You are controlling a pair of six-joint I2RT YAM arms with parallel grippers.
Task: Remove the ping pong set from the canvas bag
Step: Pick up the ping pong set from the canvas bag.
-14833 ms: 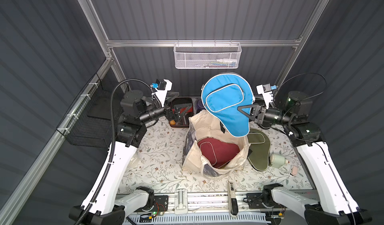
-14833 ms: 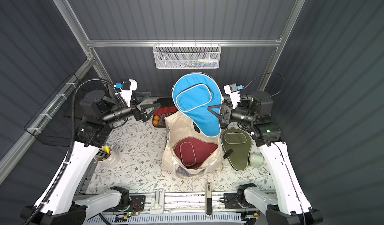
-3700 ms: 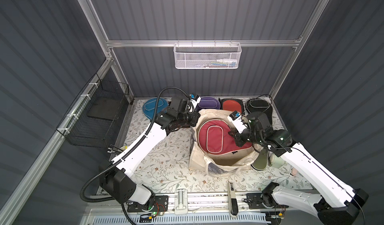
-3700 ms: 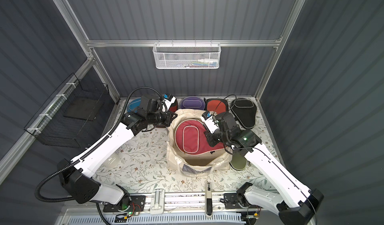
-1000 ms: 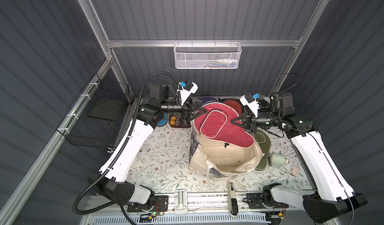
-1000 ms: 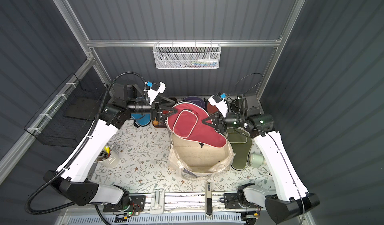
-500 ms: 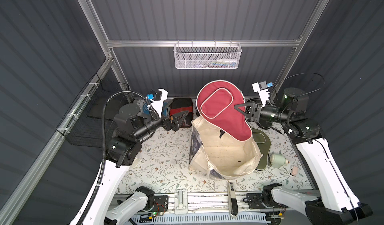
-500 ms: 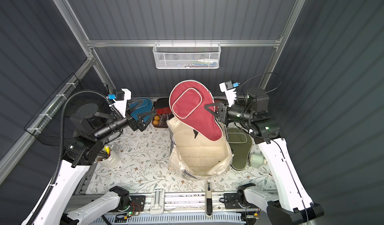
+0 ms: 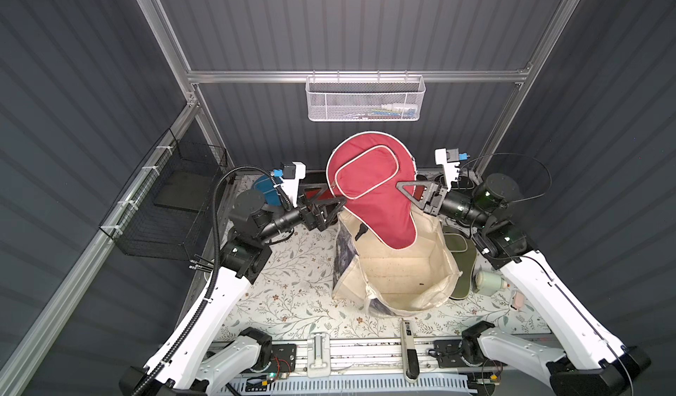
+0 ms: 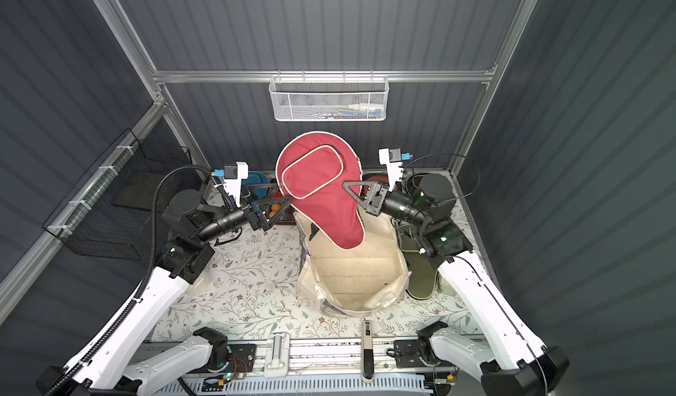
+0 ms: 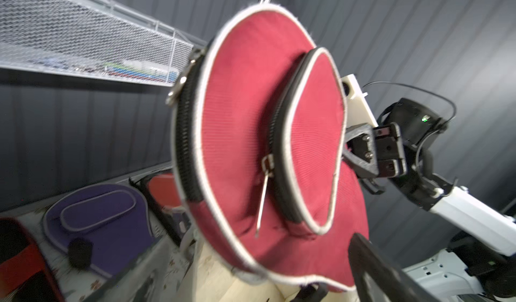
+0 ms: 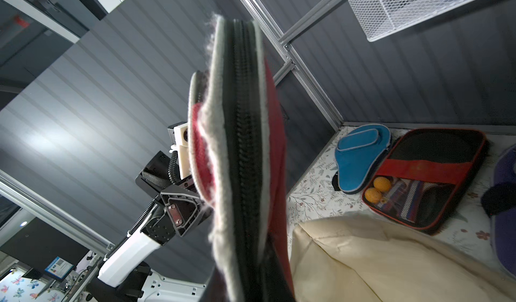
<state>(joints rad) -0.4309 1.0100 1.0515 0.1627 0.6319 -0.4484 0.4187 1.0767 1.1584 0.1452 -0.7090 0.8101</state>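
Note:
My right gripper is shut on a maroon paddle case and holds it upright in the air. The case's narrow end hangs over the open mouth of the canvas bag, which stands mid-table with only its bare cream inside showing. Both top views show the same case and bag. My left gripper is open just left of the case, holding nothing. The left wrist view shows the case's zipped face. The right wrist view shows it edge-on.
Along the back edge lie a blue case, a rectangular pack with orange balls and a purple case. An olive case and a cup sit right of the bag. A white wire basket hangs on the back wall and a black one on the left wall.
My right gripper has lifted the maroon case from the bag's mouth and turned it upright. My left gripper stayed fully open and moved down slightly.

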